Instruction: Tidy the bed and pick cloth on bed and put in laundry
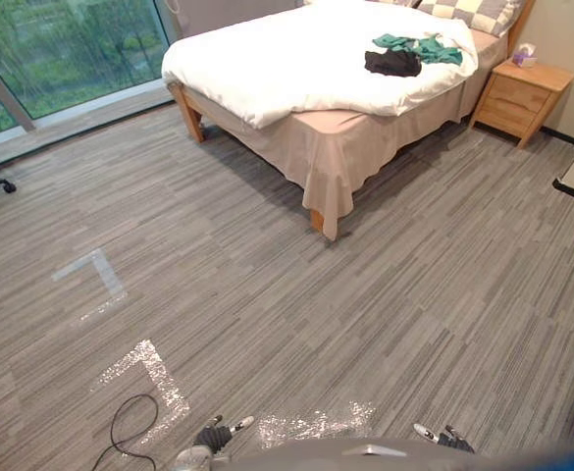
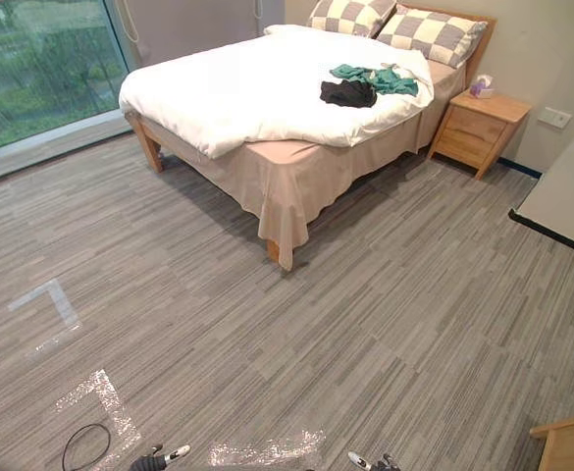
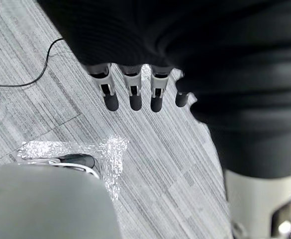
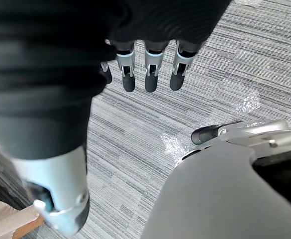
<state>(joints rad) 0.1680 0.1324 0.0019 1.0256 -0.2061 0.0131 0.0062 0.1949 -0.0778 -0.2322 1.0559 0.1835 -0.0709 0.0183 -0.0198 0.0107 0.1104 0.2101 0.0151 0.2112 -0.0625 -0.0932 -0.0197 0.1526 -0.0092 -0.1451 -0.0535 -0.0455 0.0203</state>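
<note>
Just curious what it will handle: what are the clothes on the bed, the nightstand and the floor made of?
The green cloth and black cloth look like soft matte fabric, lying crumpled in folds. The nightstand seems light wood or veneer, smooth with a warm tone. The floor is probably grey striped carpet tile, matte; vinyl is possible.

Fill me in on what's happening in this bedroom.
Nothing is being handled yet. The robot stands on the carpet, well back from the bed, with its left hand and right hand hanging open and empty above it. A green cloth and a black cloth lie together on the white duvet near the checked pillows, neither picked up yet.
</note>
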